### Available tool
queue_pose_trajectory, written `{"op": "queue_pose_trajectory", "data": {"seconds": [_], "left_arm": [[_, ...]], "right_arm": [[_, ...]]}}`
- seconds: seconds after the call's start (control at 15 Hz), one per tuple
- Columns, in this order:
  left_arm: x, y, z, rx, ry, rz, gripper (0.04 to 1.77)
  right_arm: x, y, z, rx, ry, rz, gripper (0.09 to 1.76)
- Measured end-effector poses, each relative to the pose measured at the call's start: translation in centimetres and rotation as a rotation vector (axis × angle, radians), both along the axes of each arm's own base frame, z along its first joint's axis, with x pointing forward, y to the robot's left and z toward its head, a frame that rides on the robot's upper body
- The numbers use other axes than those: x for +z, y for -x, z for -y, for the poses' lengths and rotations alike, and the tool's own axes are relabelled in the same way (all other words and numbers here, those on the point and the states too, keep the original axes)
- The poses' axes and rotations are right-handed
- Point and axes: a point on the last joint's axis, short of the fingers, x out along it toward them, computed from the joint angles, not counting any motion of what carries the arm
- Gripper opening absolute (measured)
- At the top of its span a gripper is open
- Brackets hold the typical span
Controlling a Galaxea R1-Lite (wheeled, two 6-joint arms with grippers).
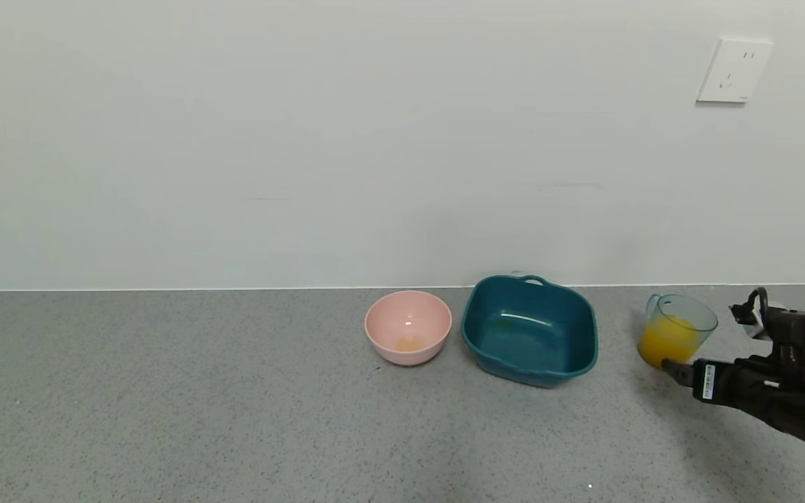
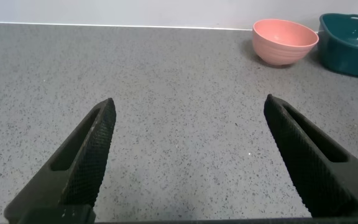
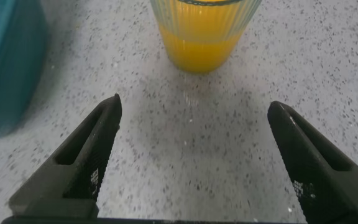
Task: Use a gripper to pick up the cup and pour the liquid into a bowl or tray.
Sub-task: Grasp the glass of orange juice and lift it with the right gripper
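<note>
The translucent blue-green cup stands upright on the grey counter at the right, part full of orange-yellow liquid. The dark teal tub sits to its left. My right gripper reaches in from the right, open and empty, its fingertips just short of the cup's base. In the right wrist view the cup stands ahead of the open gripper, outside the jaws, with the tub's wall to one side. My left gripper is open and empty over bare counter, out of the head view.
A round pink bowl sits left of the teal tub, with a trace of orange at its bottom; it also shows in the left wrist view, next to the tub. A white wall with a socket rises right behind the counter.
</note>
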Motion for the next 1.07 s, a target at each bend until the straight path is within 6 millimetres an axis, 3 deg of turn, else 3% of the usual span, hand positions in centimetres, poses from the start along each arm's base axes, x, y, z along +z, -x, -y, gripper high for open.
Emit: {"op": "queue_pose_trajectory", "data": {"seconds": [1.07], "left_arm": [[0.0, 0.0, 0.0, 0.0, 0.0, 0.0, 1.72]], "right_arm": [[-6.6, -4.3, -1.2, -0.099, 0.076, 0.243, 1.71]]}}
